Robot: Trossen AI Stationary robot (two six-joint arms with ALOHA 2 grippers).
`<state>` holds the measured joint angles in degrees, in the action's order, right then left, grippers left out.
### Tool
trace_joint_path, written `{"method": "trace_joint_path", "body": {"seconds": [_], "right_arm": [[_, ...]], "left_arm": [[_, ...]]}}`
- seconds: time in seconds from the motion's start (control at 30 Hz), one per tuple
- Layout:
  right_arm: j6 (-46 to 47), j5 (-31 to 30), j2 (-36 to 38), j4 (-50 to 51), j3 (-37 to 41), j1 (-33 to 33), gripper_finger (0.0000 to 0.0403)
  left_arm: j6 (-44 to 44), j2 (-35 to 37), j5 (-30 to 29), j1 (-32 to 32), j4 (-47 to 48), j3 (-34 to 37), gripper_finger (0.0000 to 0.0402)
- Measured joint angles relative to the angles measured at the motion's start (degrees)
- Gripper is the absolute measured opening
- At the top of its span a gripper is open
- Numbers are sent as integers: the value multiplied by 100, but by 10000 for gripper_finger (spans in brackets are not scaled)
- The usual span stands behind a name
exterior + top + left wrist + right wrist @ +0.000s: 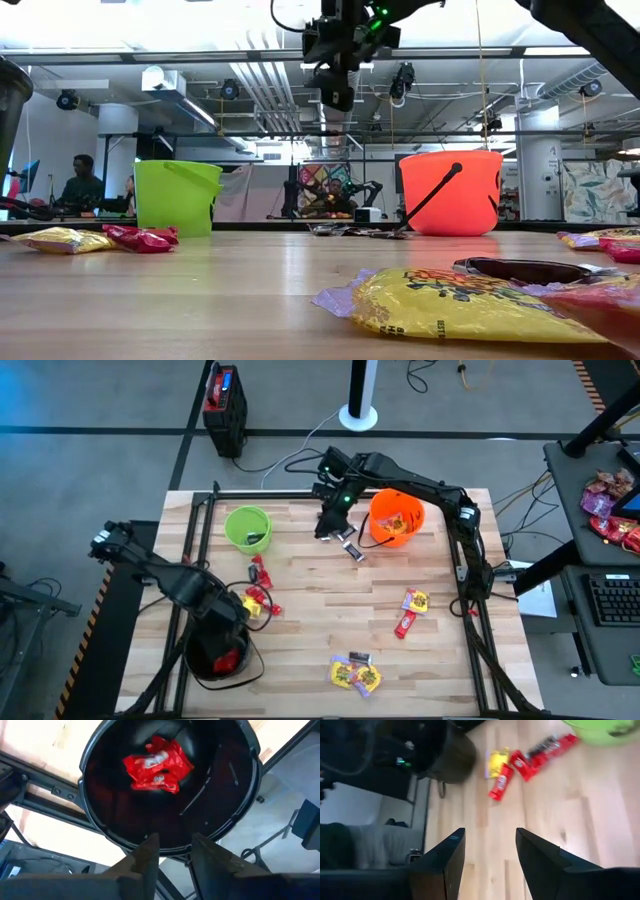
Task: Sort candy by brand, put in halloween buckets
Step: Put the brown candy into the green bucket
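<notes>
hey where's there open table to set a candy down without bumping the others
Bare wood lies mid-table, between the red candies by the left gripper and the red-and-yellow pair. It is crowded beside the black bucket and around the yellow candies at the near edge.

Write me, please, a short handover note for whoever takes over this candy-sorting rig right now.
Left hand: open, empty, above the round black plastic bucket, where red-wrapped candies lie.
Right hand: open, empty, raised between the lime green plastic bucket and the orange pumpkin-like bucket; a dark-wrapped candy lies nearby.
Done: all three buckets hold some candy.
Left: red and yellow wrapped candies by the left arm, two near the right edge, a yellow cluster at the front.
</notes>
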<state>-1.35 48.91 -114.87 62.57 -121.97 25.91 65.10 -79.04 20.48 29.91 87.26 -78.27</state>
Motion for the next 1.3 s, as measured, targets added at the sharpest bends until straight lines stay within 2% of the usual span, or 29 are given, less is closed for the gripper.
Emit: {"method": "trace_joint_path", "body": {"seconds": [0.07,0.17,0.27,0.33,0.47,0.57,0.7,0.77,1.03,1.3], "right_arm": [[121,-436,1,122,0,-10,163],[353,-1832,2,282,0,-15,155],[382,-3402,2,344,1,-12,149],[335,-4082,-26,297,13,-3,148],[316,-4398,-315,173,13,84,148],[-91,-4401,-702,101,22,138,147],[-1196,-4431,-1199,318,24,186,146],[-1421,-4447,-1381,379,24,229,146],[-1034,-4488,-1790,115,-48,505,146],[-864,-4632,-2091,-114,-48,603,146]], "left_arm": [[-9,24,-144,0,20,-103,112],[-19,62,-807,4,2,-552,116],[-144,86,-2144,2,5,-1188,113],[-274,105,-3266,1,55,-1606,110],[-587,186,-5400,-22,244,-2206,102],[-1013,358,-6332,-67,275,-2416,96],[-1440,761,-6542,-232,279,-2411,90],[-1550,962,-6568,-296,280,-2349,88],[-1696,1564,-7078,-339,227,-1921,84],[-1697,1787,-7264,-340,15,-1346,84]]}}
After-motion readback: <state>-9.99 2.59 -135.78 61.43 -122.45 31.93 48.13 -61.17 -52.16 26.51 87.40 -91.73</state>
